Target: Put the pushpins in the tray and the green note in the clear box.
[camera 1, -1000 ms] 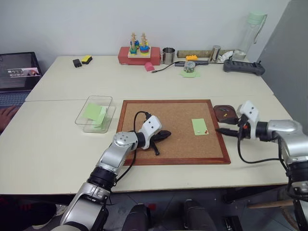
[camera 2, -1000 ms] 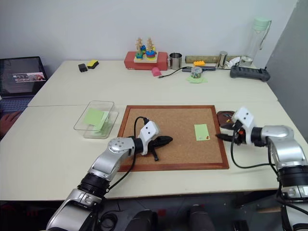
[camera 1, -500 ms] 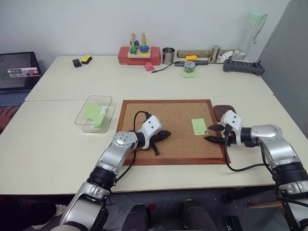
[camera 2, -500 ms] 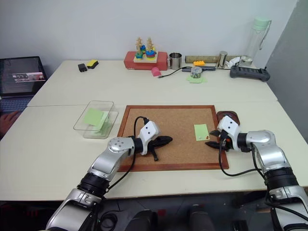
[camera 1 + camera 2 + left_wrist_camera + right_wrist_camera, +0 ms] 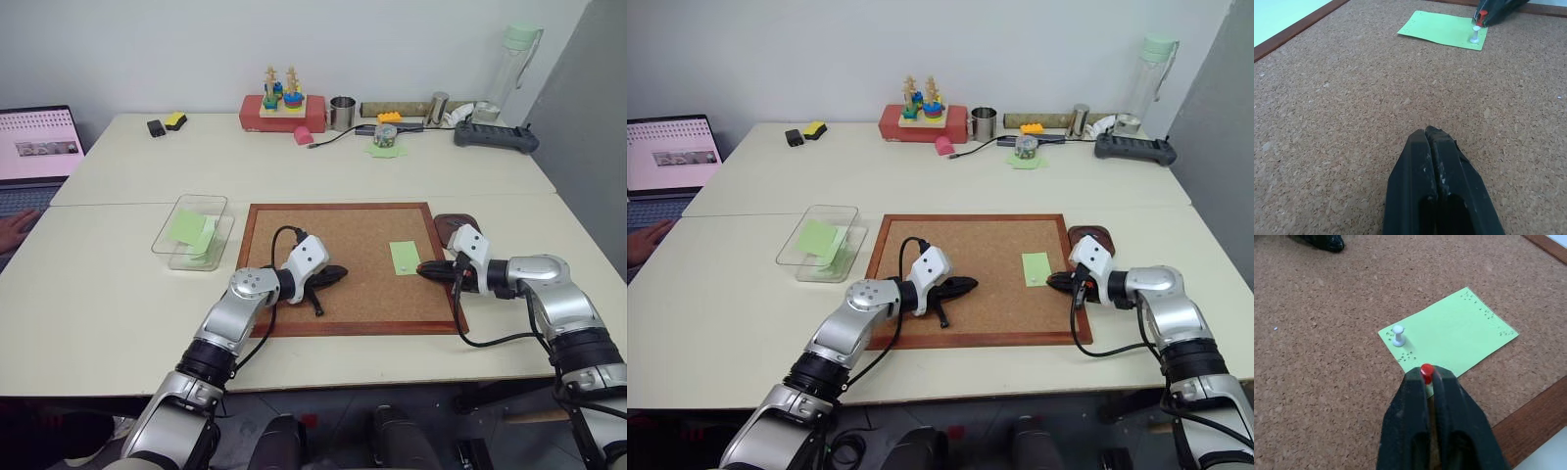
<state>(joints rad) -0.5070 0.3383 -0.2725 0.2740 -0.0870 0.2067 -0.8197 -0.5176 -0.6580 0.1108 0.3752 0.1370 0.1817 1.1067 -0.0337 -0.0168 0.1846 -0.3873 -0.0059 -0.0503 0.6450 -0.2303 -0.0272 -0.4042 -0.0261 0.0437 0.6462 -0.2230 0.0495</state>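
The green note (image 5: 404, 257) lies on the cork board (image 5: 343, 230), near its right side. A pale-headed pushpin (image 5: 1398, 335) stands upright in the note. My right gripper (image 5: 423, 267) is at the note's right edge, shut on the red pushpin (image 5: 1426, 370); whether that pin is still stuck in the note I cannot tell. The small dark brown tray (image 5: 453, 227) sits just off the board's right frame, behind this gripper. At the left of the board lies the clear box (image 5: 196, 230), with green paper inside it. My left gripper (image 5: 340, 273) rests shut and empty on the cork, mid-board.
Along the table's back stand a red toy block (image 5: 279, 110), a metal cup (image 5: 343, 113), a power strip (image 5: 495, 135) and a tall bottle with a green lid (image 5: 514, 59). At the far left are a laptop (image 5: 39, 147) and a person's hand (image 5: 12, 227).
My right gripper came left from beside the tray to the note's edge and shut on the red pushpin. The left arm stayed still. The laptop screen turned bright.
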